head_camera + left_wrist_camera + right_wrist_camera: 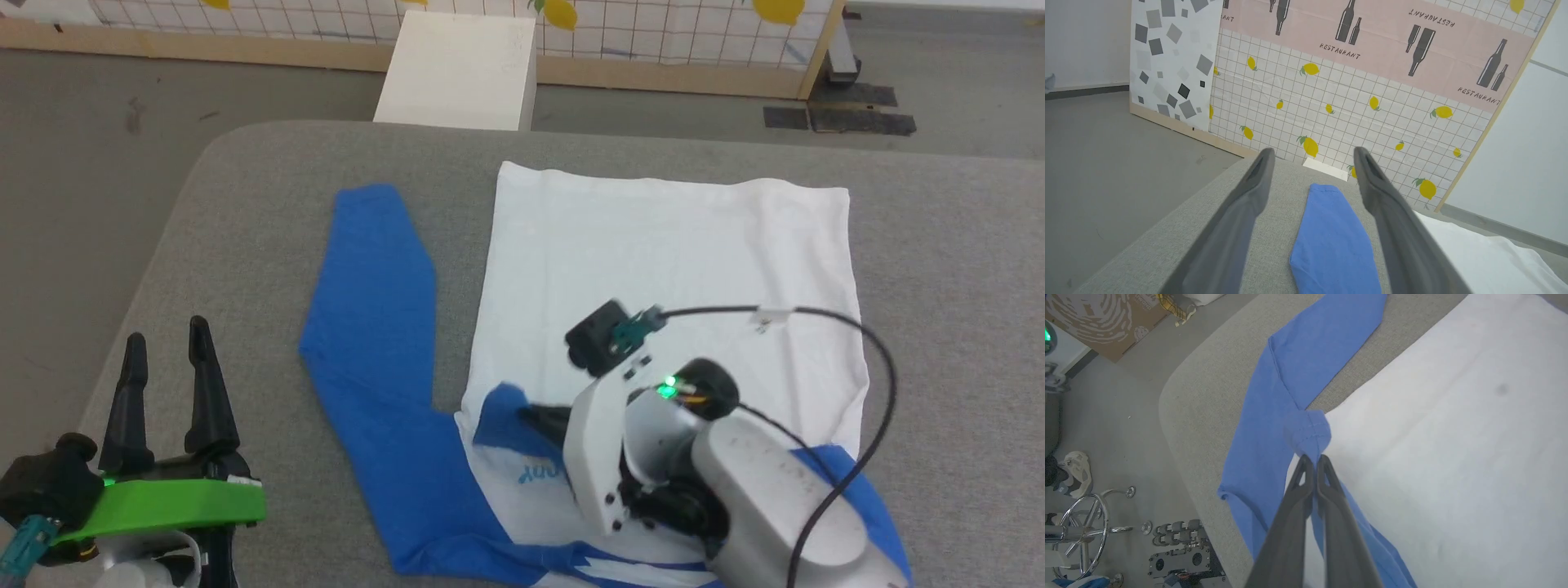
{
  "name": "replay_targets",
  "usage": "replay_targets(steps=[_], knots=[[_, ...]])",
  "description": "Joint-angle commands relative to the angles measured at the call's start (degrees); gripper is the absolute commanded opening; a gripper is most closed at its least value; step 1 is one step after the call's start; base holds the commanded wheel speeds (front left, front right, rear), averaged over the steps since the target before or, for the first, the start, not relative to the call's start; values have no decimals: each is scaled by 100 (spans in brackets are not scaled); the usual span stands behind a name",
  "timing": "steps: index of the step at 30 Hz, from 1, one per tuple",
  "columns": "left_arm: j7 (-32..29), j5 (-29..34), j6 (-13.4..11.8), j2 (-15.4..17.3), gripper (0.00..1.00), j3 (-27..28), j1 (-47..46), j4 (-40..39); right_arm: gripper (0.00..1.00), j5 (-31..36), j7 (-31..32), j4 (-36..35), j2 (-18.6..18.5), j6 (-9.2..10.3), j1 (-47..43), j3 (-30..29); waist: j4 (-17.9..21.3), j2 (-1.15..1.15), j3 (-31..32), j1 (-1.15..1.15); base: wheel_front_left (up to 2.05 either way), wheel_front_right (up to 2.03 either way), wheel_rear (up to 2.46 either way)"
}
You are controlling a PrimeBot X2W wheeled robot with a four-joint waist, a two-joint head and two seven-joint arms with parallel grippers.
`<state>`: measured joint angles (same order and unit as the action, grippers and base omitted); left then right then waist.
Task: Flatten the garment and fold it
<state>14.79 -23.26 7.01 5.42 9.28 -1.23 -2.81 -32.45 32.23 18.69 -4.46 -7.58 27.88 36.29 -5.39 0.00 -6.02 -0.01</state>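
Right gripper [1313, 459], low at five o'clock in the head view, is clamped tight on a blue cuff [1308, 430] of the garment [669, 245], and the pinched fold is held in the air over the white body near its lower left edge. Left gripper [166, 331] hangs at eight o'clock, fingers spread wide with nothing between them, clear of the cloth. On the grey padded table [245, 204] the garment lies flat from centre to three o'clock, one blue sleeve [371, 310] stretched out toward ten o'clock.
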Motion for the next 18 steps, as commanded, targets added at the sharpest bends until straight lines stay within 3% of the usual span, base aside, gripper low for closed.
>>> replay_targets(steps=[1,6,7,8,9,14,18], knots=[[20,-29,19,-32,100,2,-47,17,0,-71,-75,208,46,9,-72,128,-31,0,-62,1,0,0,0],[20,-51,27,-45,100,-28,-95,75,0,-207,-211,765,118,9,17,613,-45,0,-135,1,0,0,0],[20,-54,29,-42,100,-34,-105,93,19,-249,-246,821,125,9,59,727,-39,0,-140,1,0,0,0],[20,-56,30,-35,100,-36,-112,109,45,-319,-296,843,130,9,90,776,-29,0,-139,1,0,0,0],[20,-57,31,-24,100,-39,-117,131,100,-410,-404,841,136,9,139,787,-11,0,-128,1,0,0,0],[20,-47,35,24,100,-40,-101,187,100,-722,-980,598,147,9,435,574,112,0,-47,1,0,0,0],[21,-39,37,38,100,-69,-53,215,100,-749,-1570,254,17,9,594,-159,233,0,46,1,0,0,0]])
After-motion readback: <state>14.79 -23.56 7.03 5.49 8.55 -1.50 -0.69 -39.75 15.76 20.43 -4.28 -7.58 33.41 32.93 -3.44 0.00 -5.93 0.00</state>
